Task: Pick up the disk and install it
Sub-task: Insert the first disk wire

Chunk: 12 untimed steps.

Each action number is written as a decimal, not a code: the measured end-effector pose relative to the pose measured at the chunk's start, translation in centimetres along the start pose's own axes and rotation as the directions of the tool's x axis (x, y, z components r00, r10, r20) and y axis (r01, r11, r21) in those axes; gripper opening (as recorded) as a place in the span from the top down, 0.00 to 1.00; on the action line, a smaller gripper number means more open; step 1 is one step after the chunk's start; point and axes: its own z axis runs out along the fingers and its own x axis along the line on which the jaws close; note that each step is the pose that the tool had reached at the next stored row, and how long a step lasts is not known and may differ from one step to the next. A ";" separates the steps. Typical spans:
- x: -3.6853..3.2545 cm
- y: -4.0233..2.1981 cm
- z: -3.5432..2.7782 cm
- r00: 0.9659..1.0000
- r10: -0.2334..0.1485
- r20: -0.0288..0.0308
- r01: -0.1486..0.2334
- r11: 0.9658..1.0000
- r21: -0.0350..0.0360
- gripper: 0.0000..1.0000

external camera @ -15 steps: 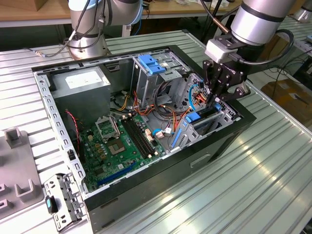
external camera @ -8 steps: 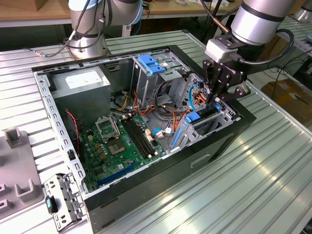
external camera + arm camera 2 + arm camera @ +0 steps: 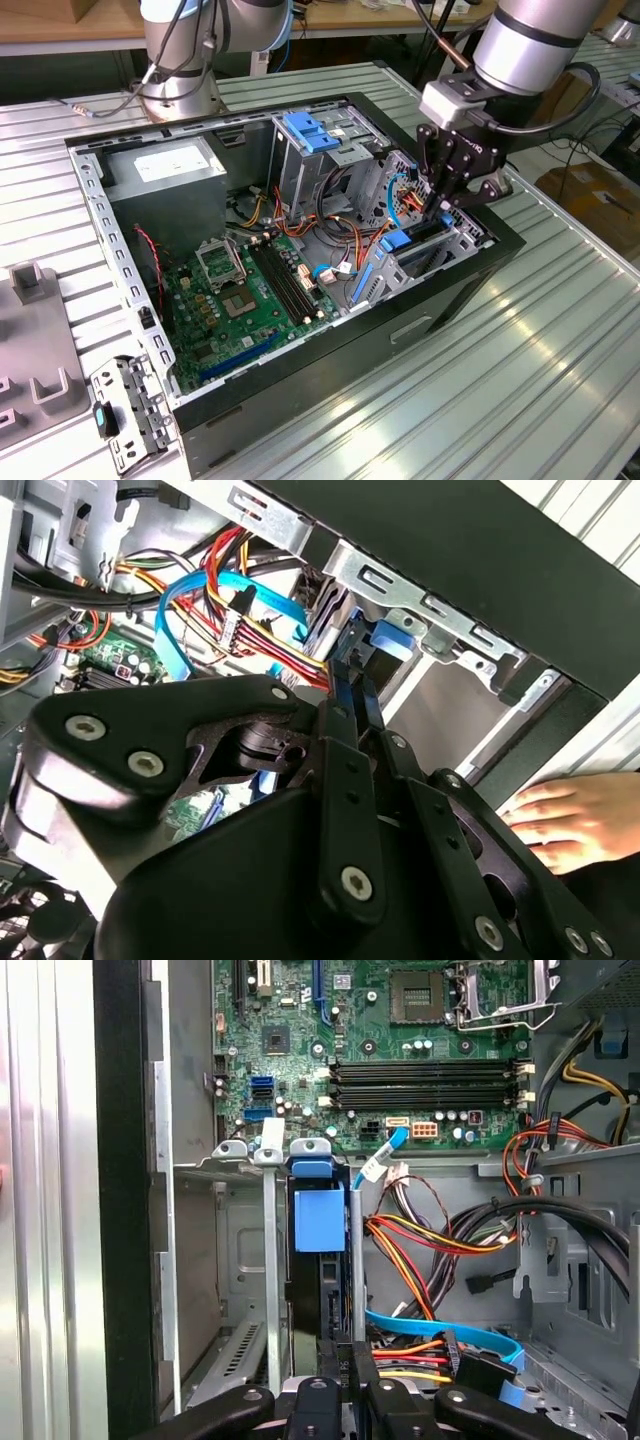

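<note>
Gripper [image 3: 447,195] is down inside the open PC case [image 3: 300,420], at the drive bay on the exterior view's right. Fingers [image 3: 350,695] are pinched together on the top edge of the disk [image 3: 318,1260], which stands on edge in the bay slot [image 3: 270,1290].

Hard to see: most of the disk is sunk in the bay. In the first wrist view only its blue rail face, the blue tab above it and a dark strip of casing show; no label is readable from here. In the exterior view the disk [image 3: 420,240] is just a dark slab with blue trim under the gripper, partly blocked by the fingers. In the second wrist view the gripper body [image 3: 300,840] covers the lower half of the picture; the disk [image 3: 385,645] peeks out as a blue edge past the fingertips. Can't tell whether it is fully seated.

Around it, by the exterior view's clock face with the case centre as the dial:
- cable bundle [image 3: 330,225] of red, yellow, orange and black, plus a flat blue data cable [image 3: 440,1325], just beside the bay, near centre
- grey cage with blue top [image 3: 315,135] at 12
- power supply box [image 3: 165,165] at 10
- motherboard [image 3: 240,300] at 7
- a person's hand [image 3: 565,815] is just past the outer edge of the case, near the gripper but apart from it
- ribbed metal table [image 3: 500,390] under everything.
</note>
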 end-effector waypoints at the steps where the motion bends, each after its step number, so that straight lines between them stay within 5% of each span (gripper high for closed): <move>1: 0.00 0.00 0.03 1.000 0.004 0.000 -0.004 1.000 0.000 0.83; 12: 0.04 0.00 0.57 1.000 0.005 0.000 -0.005 1.000 0.000 0.83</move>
